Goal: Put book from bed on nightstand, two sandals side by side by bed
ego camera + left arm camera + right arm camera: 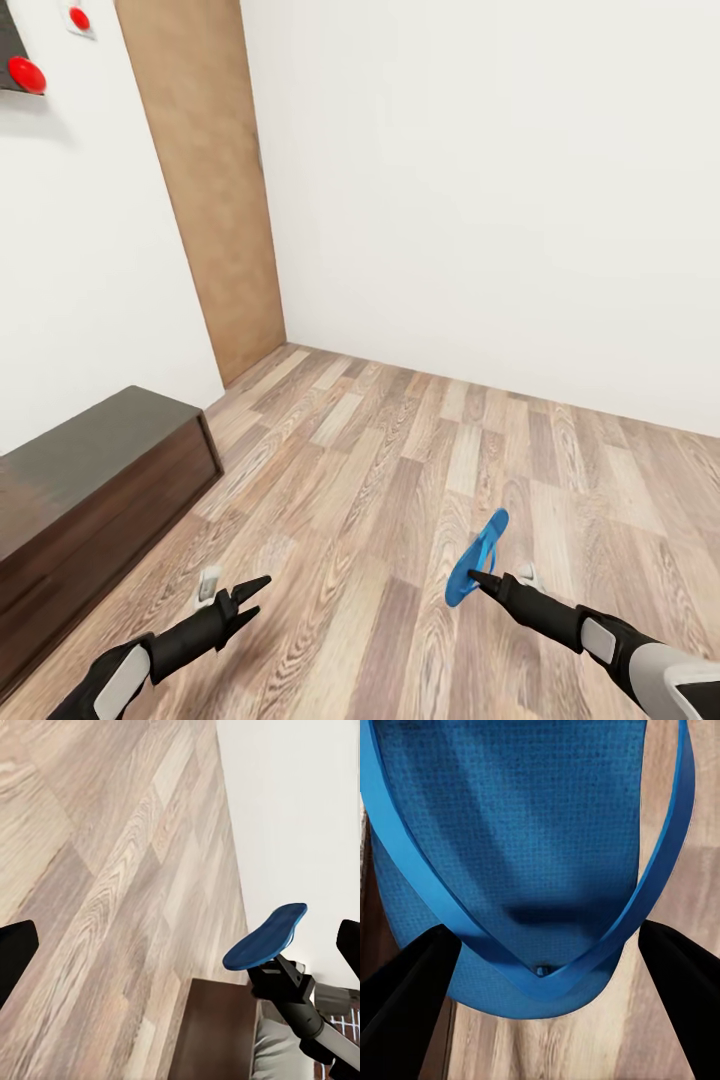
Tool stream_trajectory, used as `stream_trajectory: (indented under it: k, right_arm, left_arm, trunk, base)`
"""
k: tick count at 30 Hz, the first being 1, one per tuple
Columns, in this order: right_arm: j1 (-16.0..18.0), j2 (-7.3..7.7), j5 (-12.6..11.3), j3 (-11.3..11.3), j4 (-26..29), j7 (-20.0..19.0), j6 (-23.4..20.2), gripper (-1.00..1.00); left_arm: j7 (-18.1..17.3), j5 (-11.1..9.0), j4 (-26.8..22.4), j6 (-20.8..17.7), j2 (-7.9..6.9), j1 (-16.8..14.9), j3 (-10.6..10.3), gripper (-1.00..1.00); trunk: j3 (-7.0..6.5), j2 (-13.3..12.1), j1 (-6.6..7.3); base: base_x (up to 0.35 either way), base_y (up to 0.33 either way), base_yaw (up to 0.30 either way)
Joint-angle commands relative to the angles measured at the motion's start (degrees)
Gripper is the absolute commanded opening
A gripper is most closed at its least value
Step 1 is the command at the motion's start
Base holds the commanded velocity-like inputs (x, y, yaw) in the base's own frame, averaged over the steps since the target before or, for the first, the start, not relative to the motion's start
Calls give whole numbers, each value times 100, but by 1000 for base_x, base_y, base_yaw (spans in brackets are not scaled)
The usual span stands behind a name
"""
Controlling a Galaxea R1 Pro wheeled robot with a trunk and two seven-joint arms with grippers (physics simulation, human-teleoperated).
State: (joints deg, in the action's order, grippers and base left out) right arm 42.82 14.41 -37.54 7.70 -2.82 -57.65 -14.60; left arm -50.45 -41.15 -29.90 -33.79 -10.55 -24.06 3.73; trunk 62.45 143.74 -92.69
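A blue sandal point(477, 558) was held pinched at its toe end in the right gripper point(474, 577), its sole lifted clear of the wood-plank floor point(400, 480) and tilted up and away from the fingertips, most likely so it could be carried without dragging. In the right wrist view the sandal point(517, 855) was seen close between the two dark fingers point(405, 1005), strap side facing the camera. The left gripper point(250, 592) was held spread and empty, level with the right one and well apart from it, probably kept free for later. A dark brown cabinet point(90, 480) stood beyond the left gripper, against the white wall point(480, 180). The bed and book were not identified.
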Motion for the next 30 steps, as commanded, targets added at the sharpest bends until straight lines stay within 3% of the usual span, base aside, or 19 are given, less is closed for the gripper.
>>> stream_trajectory:
  k: [1,23,30]
  right_arm:
    - [8,0,-61,48,-17,-27,-41,-100]
    - [7,0,-61,48,-17,-27,-39,-100]
    - [7,0,-61,48,-18,-25,-36,-100]
  left_arm:
    - [-4,-25,2,-40,0,-2,5,100]
    - [2,-25,8,-40,9,-2,5,100]
    - [7,-26,105,-32,13,-2,5,100]
  trunk:
    - [-18,0,4]
    - [-505,-29,60]
    - [-505,-29,60]
  base:
    - [0,0,0]
    - [0,0,0]
    - [0,0,0]
